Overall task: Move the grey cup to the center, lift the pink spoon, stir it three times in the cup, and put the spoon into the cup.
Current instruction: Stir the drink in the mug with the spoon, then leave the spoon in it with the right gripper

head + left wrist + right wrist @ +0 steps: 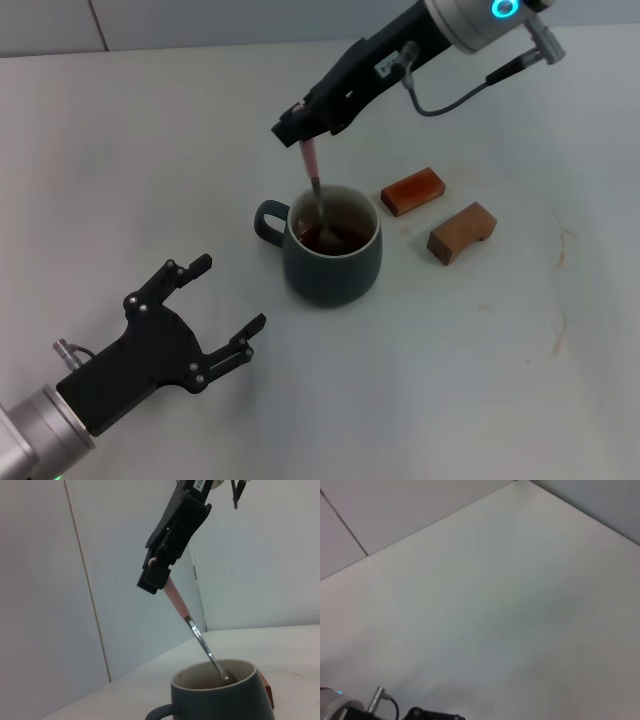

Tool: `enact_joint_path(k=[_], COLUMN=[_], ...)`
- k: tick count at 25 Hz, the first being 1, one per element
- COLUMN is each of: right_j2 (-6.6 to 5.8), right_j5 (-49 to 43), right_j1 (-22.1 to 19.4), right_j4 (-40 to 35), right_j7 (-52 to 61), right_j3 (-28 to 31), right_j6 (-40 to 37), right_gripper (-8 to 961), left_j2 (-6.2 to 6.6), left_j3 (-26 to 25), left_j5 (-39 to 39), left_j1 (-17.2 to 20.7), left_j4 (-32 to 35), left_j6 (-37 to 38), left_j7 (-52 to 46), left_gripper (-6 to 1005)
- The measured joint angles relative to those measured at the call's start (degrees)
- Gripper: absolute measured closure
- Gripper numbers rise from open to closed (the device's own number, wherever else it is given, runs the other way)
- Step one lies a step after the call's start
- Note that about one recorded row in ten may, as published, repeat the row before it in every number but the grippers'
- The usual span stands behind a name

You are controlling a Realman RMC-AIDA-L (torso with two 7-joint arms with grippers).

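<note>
Right gripper above the grey cup, fingers clenched on the pink spoon for stirring; left gripper nearby, fingers released.

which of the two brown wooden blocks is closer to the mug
The redder, flat rectangular wooden block lies closer to the dark grey-blue ceramic mug. The lighter, notched wooden block sits farther toward the robot's right.
</note>
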Motion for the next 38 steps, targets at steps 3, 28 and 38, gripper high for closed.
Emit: enact_joint_path(k=[3, 28, 38], right_j2=[0.17, 0.34, -0.07], right_j5=[0.13, -2.13, -2.92], right_j1=[1.07, 0.86, 1.47], right_j4=[1.76, 1.41, 2.06], right_j7=[-0.8, -0.12, -1.4], right_j3=[-0.18, -0.14, -0.46], right_j6=[1.14, -0.34, 3.33], right_gripper=[827, 825, 822], left_j2=[0.0, 0.0, 0.0], left_j3=[0.0, 0.0, 0.0], left_j5=[0.0, -0.01, -0.01], left_j1=[0.09, 1.17, 0.84], left_j4=[-0.01, -0.01, 0.08], left_j6=[0.09, 0.3, 0.3], left_j7=[0.0, 0.24, 0.14], left_gripper=[144, 145, 145])
